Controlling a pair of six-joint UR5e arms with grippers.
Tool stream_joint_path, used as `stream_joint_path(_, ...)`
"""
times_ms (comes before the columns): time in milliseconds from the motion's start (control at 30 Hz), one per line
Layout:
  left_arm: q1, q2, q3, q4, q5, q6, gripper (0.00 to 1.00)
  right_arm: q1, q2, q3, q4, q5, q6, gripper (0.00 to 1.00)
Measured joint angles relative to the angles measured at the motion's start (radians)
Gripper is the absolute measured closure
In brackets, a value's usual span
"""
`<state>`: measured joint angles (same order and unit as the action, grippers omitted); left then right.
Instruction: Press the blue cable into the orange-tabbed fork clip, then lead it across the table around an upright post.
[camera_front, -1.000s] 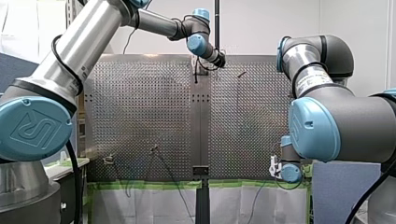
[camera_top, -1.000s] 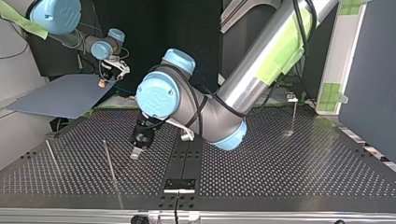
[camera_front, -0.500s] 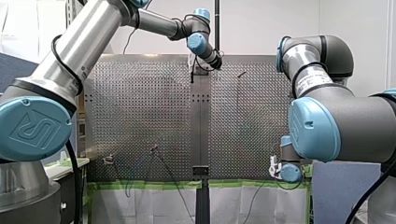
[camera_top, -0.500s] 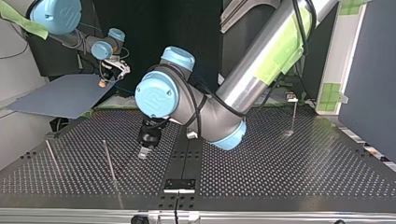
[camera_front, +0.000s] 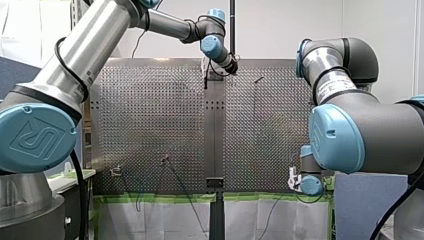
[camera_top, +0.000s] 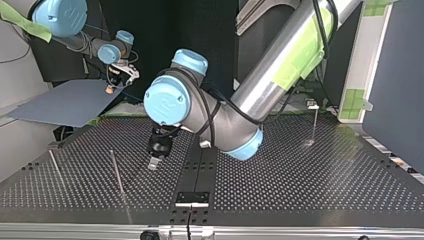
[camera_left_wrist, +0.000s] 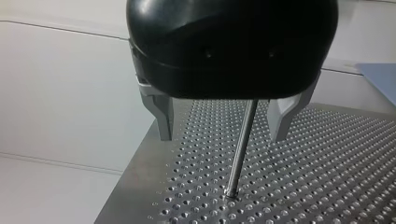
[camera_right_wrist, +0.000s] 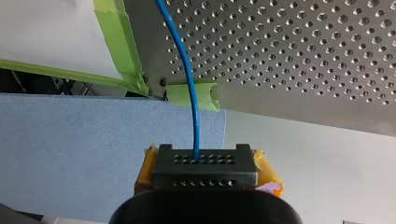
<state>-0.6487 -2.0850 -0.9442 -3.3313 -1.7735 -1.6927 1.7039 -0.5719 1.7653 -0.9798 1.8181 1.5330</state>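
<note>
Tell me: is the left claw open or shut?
Open: the fingers of my left claw stand wide apart, gripping nothing; the upright post stands ahead.

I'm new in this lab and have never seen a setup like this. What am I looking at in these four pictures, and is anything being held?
These are two robot arms working at a perforated metal table. The front view looks from behind the arms. The top view faces them from across the table, so the sides are swapped there. The other two pictures come from a camera on each wrist.

My left gripper hangs open over the table, holding nothing. A thin upright post shows ahead of it in the gap between its fingers. The top view shows three such posts in all.

My right gripper, with yellow pads, holds the blue cable just off the table's corner, over a blue-grey sheet. The cable runs from it toward the table's edge.
</note>
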Motion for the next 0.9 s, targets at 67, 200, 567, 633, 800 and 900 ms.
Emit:
stream_joint_path(67,0.0,0.0,0.0,-0.004,-0.007,-0.001,0.0,0.0,-0.001,0.0,0.001,-0.004,-0.002,1.0)
stream_joint_path(200,0.004,0.0,0.0,-0.019,-0.016,0.0,0.0,0.0,-0.006,0.0,0.001,-0.011,-0.003,1.0)
stream_joint_path(567,0.008,0.0,0.0,-0.025,-0.02,0.001,0.0,0.009,-0.071,0.0,0.039,-0.058,0.018,1.0)
stream_joint_path(633,0.009,0.0,0.0,-0.025,-0.02,0.0,0.0,0.014,-0.088,-0.004,0.055,-0.061,0.029,1.0)
stream_joint_path(800,0.009,0.0,0.0,-0.025,-0.02,-0.002,0.0,0.023,-0.13,-0.018,0.096,-0.066,0.056,1.0)
stream_joint_path(900,0.009,0.0,0.0,-0.025,-0.02,-0.003,0.0,0.029,-0.154,-0.028,0.12,-0.078,0.076,1.0)
